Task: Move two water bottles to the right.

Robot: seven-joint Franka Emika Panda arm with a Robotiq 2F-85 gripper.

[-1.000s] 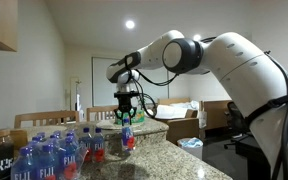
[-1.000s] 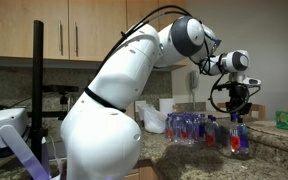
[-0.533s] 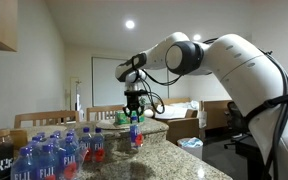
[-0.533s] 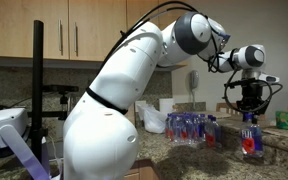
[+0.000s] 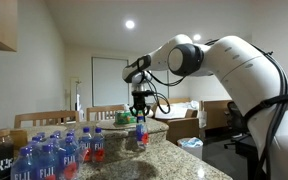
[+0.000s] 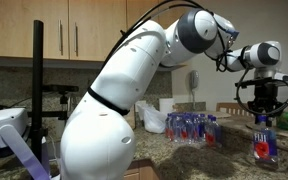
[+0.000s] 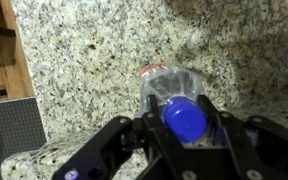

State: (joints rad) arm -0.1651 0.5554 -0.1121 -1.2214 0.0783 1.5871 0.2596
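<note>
My gripper is shut on the blue cap of a small clear water bottle with a red label. The bottle hangs upright just over the granite counter. In the wrist view the gripper has its fingers on both sides of the cap, and the bottle's clear body shows below it. More red-label water bottles stand grouped on the counter, well apart from the held one.
Several FIJI bottles and a dark jar crowd the counter's near end. A plastic bag lies by the red-label group. The counter's edge runs along a wooden cabinet side. Chairs and boxes stand behind.
The gripper has carried the held bottle sideways, away from the group of bottles, towards the right in both exterior views. Its grip on the cap is unchanged.
</note>
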